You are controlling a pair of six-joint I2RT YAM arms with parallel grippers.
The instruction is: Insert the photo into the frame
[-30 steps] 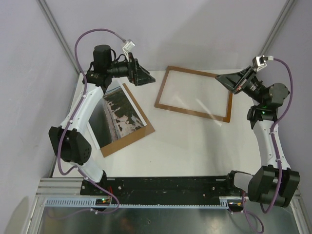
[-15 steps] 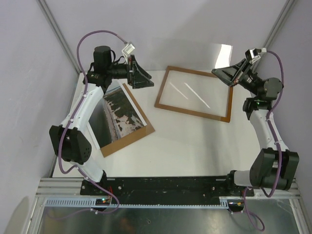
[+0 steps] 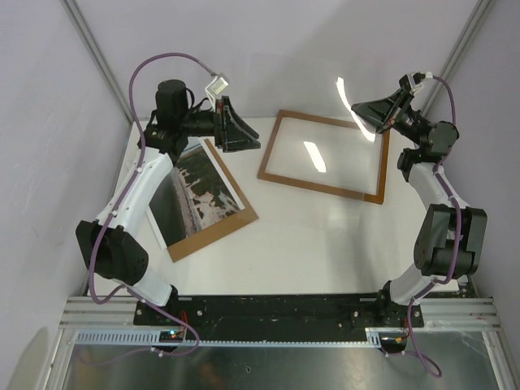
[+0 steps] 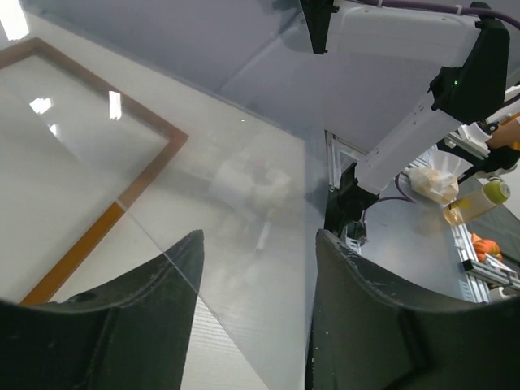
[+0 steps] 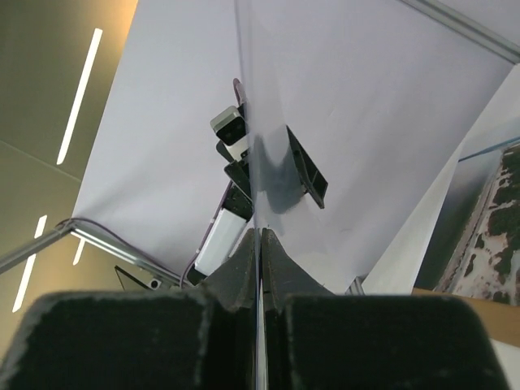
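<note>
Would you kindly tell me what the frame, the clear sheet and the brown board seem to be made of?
The frame looks like wood: reddish-brown, matte rails. The clear sheet is glass or acrylic, I cannot tell which: glossy, see-through, catching light glints. The backing board seems fibreboard: flat, dull brown.

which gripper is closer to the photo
Left. The left gripper sits just by the far corner of the photo, jaws open. The right gripper, shut on a clear sheet, is at the far right corner of the frame, well away.
</note>
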